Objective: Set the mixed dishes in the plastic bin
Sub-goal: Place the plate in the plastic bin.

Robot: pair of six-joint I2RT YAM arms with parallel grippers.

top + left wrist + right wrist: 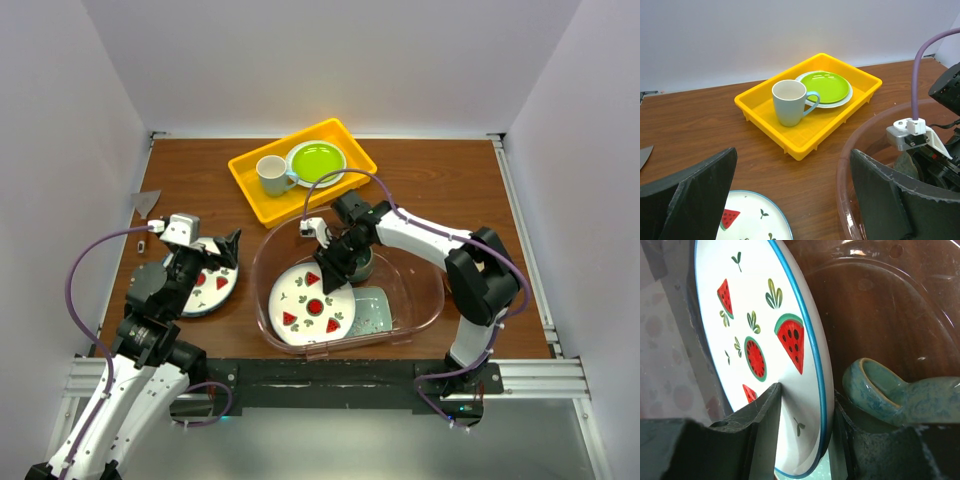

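At the centre of the brown wood-grain table (200,180), a wide, clear, faintly pink plastic bin (430,290) with rounded corners and low walls is seen. Inside it, a round white plate (313,305) with a thin blue rim and red-and-green watermelon motifs is laid toward 8 o'clock. Its edge overlaps a mint-green rectangular tray (375,312) at 5 o'clock. A glazed, mottled dark teal mug (925,397) is set at the bin's 12 o'clock, its looped handle close beside the plate's rim in the right wrist view. That rim is straddled by the two dark fingers of the right gripper (333,268). The jaws are parted only narrowly, and whether the plate is pressed cannot be told.

At 9 o'clock on the table, outside the bin, a second watermelon plate (215,290) is laid flat. Above it the left gripper (212,255) is spread wide, with nothing between its matte black fingers.

At 12 o'clock a glossy yellow rectangular tray (248,186) is found, with a white mug (271,174) and a lime-green plate (316,160) set side by side in it.
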